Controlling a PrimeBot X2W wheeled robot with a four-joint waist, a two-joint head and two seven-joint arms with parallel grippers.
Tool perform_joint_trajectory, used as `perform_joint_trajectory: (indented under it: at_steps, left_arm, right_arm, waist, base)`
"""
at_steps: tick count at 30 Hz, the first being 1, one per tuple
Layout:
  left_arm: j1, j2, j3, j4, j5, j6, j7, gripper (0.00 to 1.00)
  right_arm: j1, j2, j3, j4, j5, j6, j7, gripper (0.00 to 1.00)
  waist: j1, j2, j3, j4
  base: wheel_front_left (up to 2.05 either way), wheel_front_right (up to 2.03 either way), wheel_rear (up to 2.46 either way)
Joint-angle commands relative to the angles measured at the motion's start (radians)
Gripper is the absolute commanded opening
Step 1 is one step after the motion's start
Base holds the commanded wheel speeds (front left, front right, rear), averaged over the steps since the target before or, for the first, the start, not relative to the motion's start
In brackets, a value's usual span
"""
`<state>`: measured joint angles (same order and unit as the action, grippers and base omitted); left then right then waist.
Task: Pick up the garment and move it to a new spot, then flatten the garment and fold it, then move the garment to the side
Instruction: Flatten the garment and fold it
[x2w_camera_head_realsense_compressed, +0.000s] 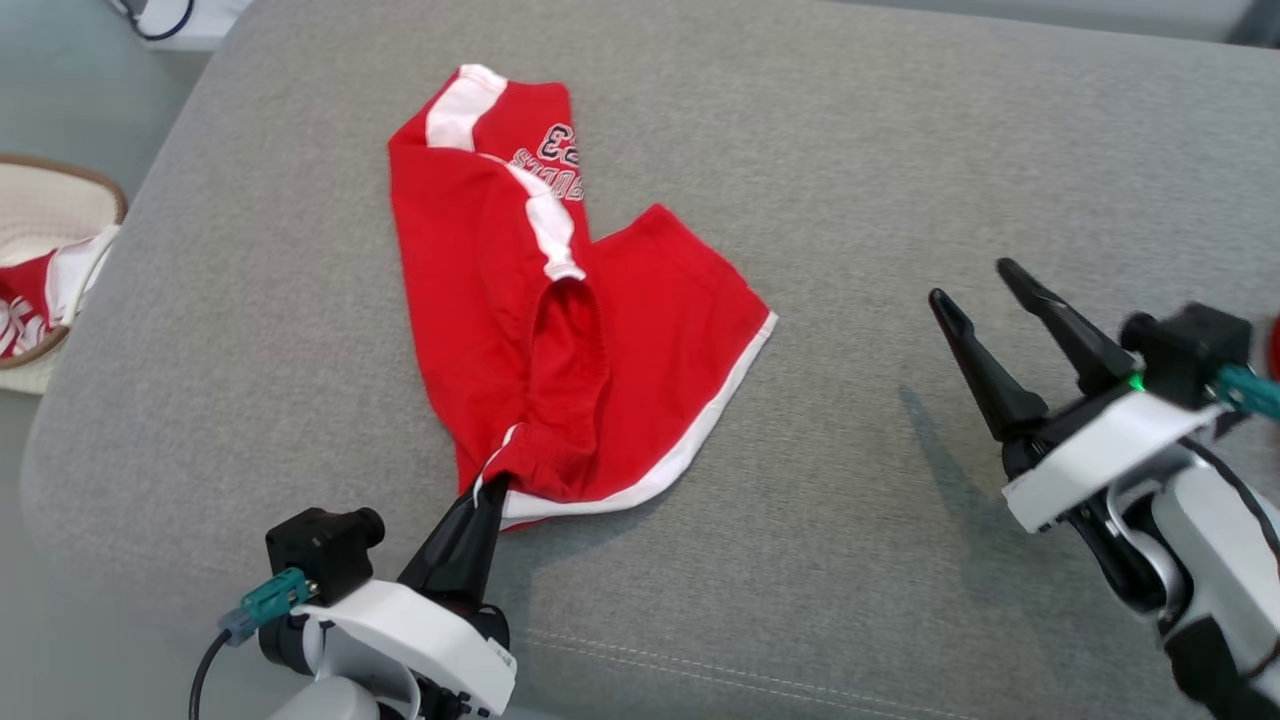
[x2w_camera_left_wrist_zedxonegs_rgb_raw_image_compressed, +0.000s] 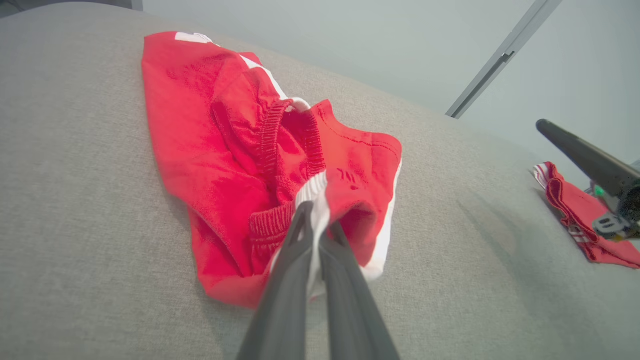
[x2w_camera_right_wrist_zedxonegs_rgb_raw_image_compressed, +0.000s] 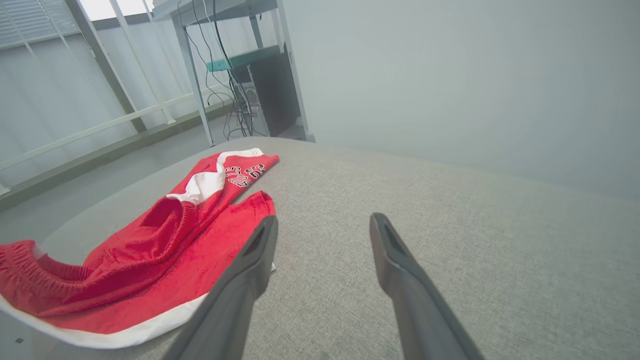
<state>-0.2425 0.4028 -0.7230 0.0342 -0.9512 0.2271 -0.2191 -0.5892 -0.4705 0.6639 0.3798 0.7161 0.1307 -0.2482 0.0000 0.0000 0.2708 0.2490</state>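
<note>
On garment (x2w_camera_head_realsense_compressed: 470, 300) hem, left end effector (x2w_camera_head_realsense_compressed: 492, 492)

Red garment (x2w_camera_head_realsense_compressed: 520, 300) with white trim, rumpled, half-folded on grey cushion (x2w_camera_head_realsense_compressed: 900, 150), waistband corner lifted.

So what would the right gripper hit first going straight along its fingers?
Likely the bare grey fabric cushion, not the red white-trimmed shorts, which lie left of the open right gripper. Depth is unclear; it might skim past the far edge.
</note>
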Motion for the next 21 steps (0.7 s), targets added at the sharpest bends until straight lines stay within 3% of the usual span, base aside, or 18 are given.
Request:
perform_joint_trajectory:
  at_steps: [1, 5, 9, 15, 21]
  left_arm:
    - [-0.007, 0.033, 0.045, -0.029, 0.000, 0.010, -0.001, 0.00]
    - [0.007, 0.060, 0.059, -0.044, -0.007, 0.025, 0.009, 0.00]
    - [0.022, 0.089, 0.075, -0.059, -0.013, 0.044, 0.018, 0.00]
    - [0.053, 0.122, 0.088, -0.078, -0.025, 0.068, 0.034, 0.00]
    - [0.079, 0.141, 0.103, -0.096, -0.038, 0.085, 0.037, 0.00]
  right_arm:
    - [0.091, 0.012, -0.060, -0.056, -0.044, 0.000, -0.013, 1.00]
    - [0.306, 0.117, -0.299, -0.224, -0.186, 0.000, -0.013, 1.00]
    - [0.476, 0.220, -0.424, -0.370, -0.298, 0.000, -0.013, 1.00]
    - [0.629, 0.309, -0.492, -0.465, -0.379, 0.000, -0.013, 1.00]
    - [0.693, 0.354, -0.513, -0.488, -0.394, 0.000, -0.013, 1.00]
  waist:
    - [0.0000, 0.0000, -0.023, -0.032]
    - [0.0000, 0.0000, -0.046, -0.072]
    - [0.0000, 0.0000, -0.069, -0.113]
    - [0.0000, 0.0000, -0.106, -0.160]
    - [0.0000, 0.0000, -0.122, -0.187]
  base:
    - [0.00, 0.00, 0.00]
    - [0.00, 0.00, 0.00]
    - [0.00, 0.00, 0.00]
    - [0.00, 0.00, 0.00]
    - [0.00, 0.00, 0.00]
